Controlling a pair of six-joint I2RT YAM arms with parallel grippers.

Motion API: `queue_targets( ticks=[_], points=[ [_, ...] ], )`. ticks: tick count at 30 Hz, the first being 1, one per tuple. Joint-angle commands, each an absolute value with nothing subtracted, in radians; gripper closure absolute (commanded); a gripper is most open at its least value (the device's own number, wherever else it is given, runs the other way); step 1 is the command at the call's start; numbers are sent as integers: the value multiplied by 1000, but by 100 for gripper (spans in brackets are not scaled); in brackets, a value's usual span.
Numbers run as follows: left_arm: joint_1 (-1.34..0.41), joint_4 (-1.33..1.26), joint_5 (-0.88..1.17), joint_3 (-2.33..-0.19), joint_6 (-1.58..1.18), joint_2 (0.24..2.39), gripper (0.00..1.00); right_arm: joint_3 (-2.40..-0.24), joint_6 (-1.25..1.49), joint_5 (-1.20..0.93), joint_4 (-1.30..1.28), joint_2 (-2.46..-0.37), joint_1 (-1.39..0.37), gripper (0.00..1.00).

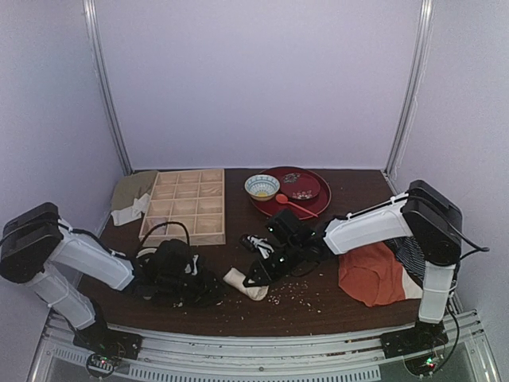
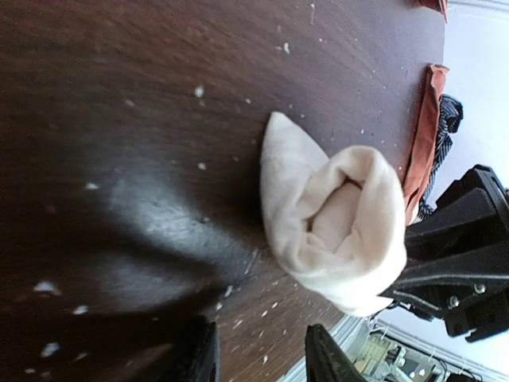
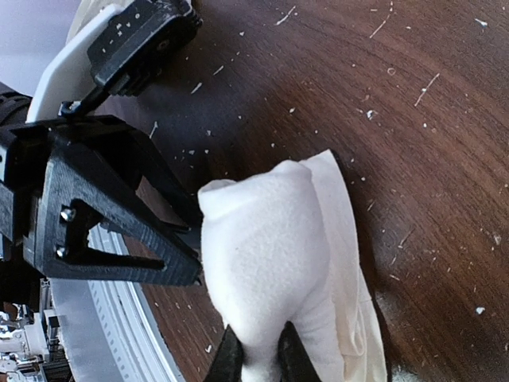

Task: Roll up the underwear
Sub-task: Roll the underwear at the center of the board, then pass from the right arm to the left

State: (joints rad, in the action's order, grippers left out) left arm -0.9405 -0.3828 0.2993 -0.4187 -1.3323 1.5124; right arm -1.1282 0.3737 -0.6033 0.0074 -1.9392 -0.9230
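Note:
The underwear (image 1: 243,284) is a cream roll lying on the dark wooden table near its front edge. In the left wrist view the underwear (image 2: 334,231) shows its coiled end, with a flat tail toward the far side. My right gripper (image 1: 258,276) is shut on the roll's right end; the right wrist view has both fingertips (image 3: 228,360) pinching the underwear (image 3: 270,263). My left gripper (image 2: 262,358) is open, just left of the roll and apart from it, with nothing between its fingers. From above, the left gripper (image 1: 208,286) sits low on the table.
A wooden compartment box (image 1: 184,205) stands at the back left beside an olive cloth (image 1: 131,191). A red tray (image 1: 314,205) with a bowl (image 1: 262,186) is at the back centre. An orange-red garment (image 1: 370,273) and a dark striped cloth (image 1: 412,255) lie at the right. Crumbs dot the table.

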Motion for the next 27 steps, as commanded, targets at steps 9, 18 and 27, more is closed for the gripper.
queue_targets(
  ticks=[9,18,27],
  points=[
    [-1097,-699,-81,-412,-1578,1627,43,-1049,404,-446,-96,-1937,-942,100],
    [-1141,-965,-176,-399,-1606,1779,39,-1045,394,-455,-104,-1936,-945,100],
    [-1157,-1102,-229,-338,-1590,1818,34,-1052,408,-466,-96,-1948,-948,100]
  ],
)
